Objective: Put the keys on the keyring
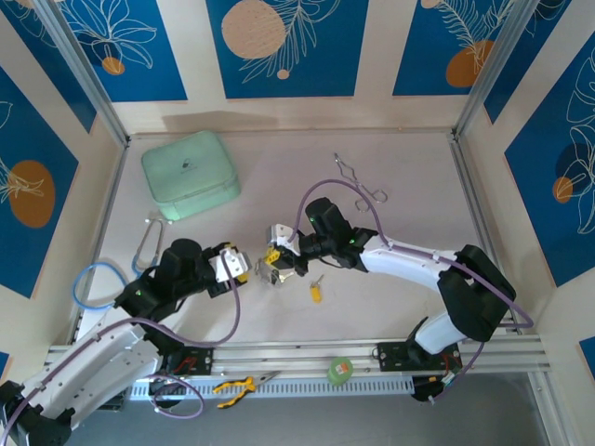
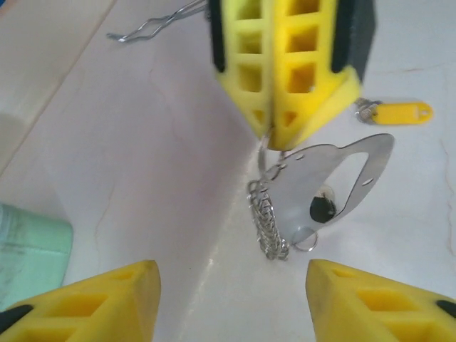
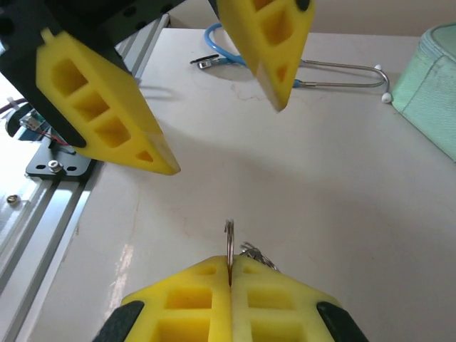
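Note:
My right gripper (image 3: 229, 274) is shut on the thin silvery keyring (image 3: 229, 242), which stands on edge out of its yellow fingertips. Under that grip a link chain (image 2: 267, 221) and a shiny metal tab (image 2: 342, 171) hang clear of the table. A small black piece (image 2: 320, 209) lies against the tab; I cannot tell whether it is a key. The yellow-headed key (image 1: 316, 293) lies loose on the table just right of the right gripper (image 1: 277, 265). My left gripper (image 1: 237, 265) faces the ring from the left, open, its fingers (image 2: 92, 299) wide apart with nothing between them.
A mint-green case (image 1: 191, 174) sits at the back left. A blue-tubed stethoscope (image 1: 93, 279) lies by the left edge. Silver forceps (image 1: 358, 181) lie behind the right arm. Yellow-handled pliers (image 1: 232, 384) and a green tape roll (image 1: 340, 371) rest on the front rail.

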Controlling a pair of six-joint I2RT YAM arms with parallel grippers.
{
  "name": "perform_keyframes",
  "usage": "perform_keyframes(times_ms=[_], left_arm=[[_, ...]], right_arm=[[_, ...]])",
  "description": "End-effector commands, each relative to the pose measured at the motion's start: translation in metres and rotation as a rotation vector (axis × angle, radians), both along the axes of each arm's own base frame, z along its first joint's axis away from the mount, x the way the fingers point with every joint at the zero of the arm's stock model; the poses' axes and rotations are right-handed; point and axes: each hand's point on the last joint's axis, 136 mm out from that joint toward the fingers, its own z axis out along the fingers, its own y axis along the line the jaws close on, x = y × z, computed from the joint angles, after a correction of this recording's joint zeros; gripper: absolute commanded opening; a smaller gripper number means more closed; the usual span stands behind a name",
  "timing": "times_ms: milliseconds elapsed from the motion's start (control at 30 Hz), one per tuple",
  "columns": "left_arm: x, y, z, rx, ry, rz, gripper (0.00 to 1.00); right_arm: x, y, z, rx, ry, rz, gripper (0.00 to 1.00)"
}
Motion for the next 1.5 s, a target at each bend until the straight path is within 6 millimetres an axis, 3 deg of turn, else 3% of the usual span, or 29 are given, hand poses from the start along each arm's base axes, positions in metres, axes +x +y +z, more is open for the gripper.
perform_keyframes(times_ms=[0,100,367,567,800,933,1300,1467], left_arm=[[-0.013,-0.016,0.002,-0.006,-0.079,-0.167,0.50],[-0.008,-0.021,0.004,-0.054,-0.080,-0.148,0.39],[-0.008,-0.028,0.002,-0.170,-0.005,-0.115,0.34],[-0.009,-0.031,-0.002,-0.215,0.032,-0.100,0.22],[-0.014,-0.038,0.001,-0.249,0.048,-0.144,0.20],[-0.019,-0.041,0.003,-0.257,0.040,-0.185,0.12],[-0.023,-0.043,0.013,-0.295,0.020,-0.212,0.13],[-0.024,-0.043,0.014,-0.295,0.011,-0.222,0.00]], right_arm=[[-0.012,0.000,0.020,0.024,-0.016,0.060,0.00],[-0.016,0.002,0.023,0.023,-0.024,0.076,0.00],[-0.022,0.011,0.031,0.033,-0.051,0.105,0.00],[-0.027,0.014,0.030,0.025,-0.054,0.117,0.00],[-0.031,0.015,0.028,0.003,-0.068,0.119,0.00],[-0.034,0.016,0.027,-0.003,-0.068,0.127,0.00],[-0.035,0.016,0.024,-0.035,-0.069,0.121,0.00],[-0.038,0.016,0.022,-0.042,-0.058,0.126,0.00]])
